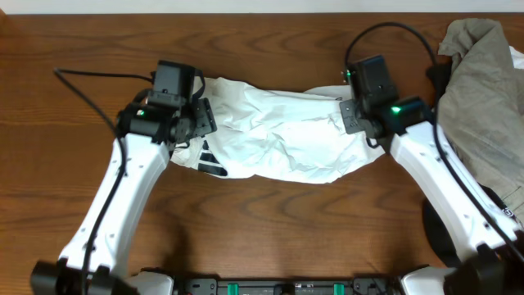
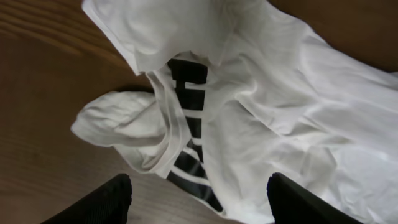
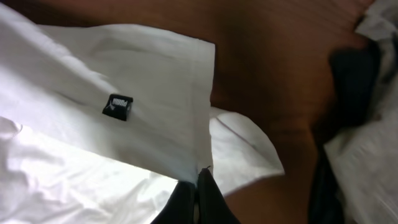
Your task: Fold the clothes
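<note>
A white T-shirt (image 1: 282, 135) with a black striped print lies crumpled across the middle of the wooden table. My left gripper (image 1: 196, 123) is open above the shirt's left end; in the left wrist view its fingers (image 2: 202, 199) straddle the shirt's hem and black print (image 2: 189, 124), holding nothing. My right gripper (image 1: 354, 115) is at the shirt's right end. In the right wrist view its fingers (image 3: 198, 186) are shut on the white cloth's edge (image 3: 155, 112), next to a small black logo tag (image 3: 117, 106).
A pile of beige and grey clothes (image 1: 483, 98) lies at the table's right edge, close to my right arm; it also shows in the right wrist view (image 3: 360, 124). Bare wood lies in front of and behind the shirt.
</note>
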Motion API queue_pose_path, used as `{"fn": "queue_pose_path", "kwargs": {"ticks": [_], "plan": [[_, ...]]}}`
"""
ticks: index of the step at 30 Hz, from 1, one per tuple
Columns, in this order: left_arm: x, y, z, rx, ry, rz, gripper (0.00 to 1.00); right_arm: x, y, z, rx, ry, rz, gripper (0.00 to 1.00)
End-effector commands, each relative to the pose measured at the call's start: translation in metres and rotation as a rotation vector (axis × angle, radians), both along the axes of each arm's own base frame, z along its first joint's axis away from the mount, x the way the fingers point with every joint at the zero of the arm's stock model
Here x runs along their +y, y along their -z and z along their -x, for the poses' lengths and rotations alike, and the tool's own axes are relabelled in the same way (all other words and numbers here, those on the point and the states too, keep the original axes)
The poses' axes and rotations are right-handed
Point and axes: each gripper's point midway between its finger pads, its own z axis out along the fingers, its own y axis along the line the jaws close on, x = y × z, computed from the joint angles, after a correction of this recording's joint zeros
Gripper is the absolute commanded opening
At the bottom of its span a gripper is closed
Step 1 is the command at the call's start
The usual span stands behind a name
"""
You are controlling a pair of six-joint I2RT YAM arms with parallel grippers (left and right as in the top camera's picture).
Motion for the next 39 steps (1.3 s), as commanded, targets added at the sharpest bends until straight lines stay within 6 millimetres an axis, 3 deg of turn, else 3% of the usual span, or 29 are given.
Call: {"fn": "queue_pose_path", "kwargs": {"ticks": [1, 8, 14, 18, 27, 39], "plan": [[0.0, 0.02, -0.008, 0.042, -0.01, -0.011, 0.72, -0.008, -0.018, 0.007, -0.034, 0.038, -0.007, 0.01], [-0.007, 0.046, -0.042, 0.009, -0.006, -0.003, 0.72, -0.016, -0.018, 0.029, 0.025, 0.07, -0.003, 0.01], [-0.017, 0.033, -0.089, -0.177, 0.06, -0.005, 0.71, -0.019, -0.013, 0.04, 0.067, 0.118, -0.017, 0.01], [-0.021, 0.029, -0.11, -0.258, 0.143, -0.051, 0.66, -0.019, -0.013, 0.04, 0.066, 0.117, -0.017, 0.01], [-0.025, 0.069, -0.129, -0.243, 0.322, -0.172, 0.65, -0.018, -0.013, 0.04, 0.068, 0.116, -0.02, 0.01], [-0.027, 0.105, -0.136, -0.202, 0.36, -0.196, 0.65, -0.018, -0.013, 0.04, 0.068, 0.116, -0.02, 0.01]]}}
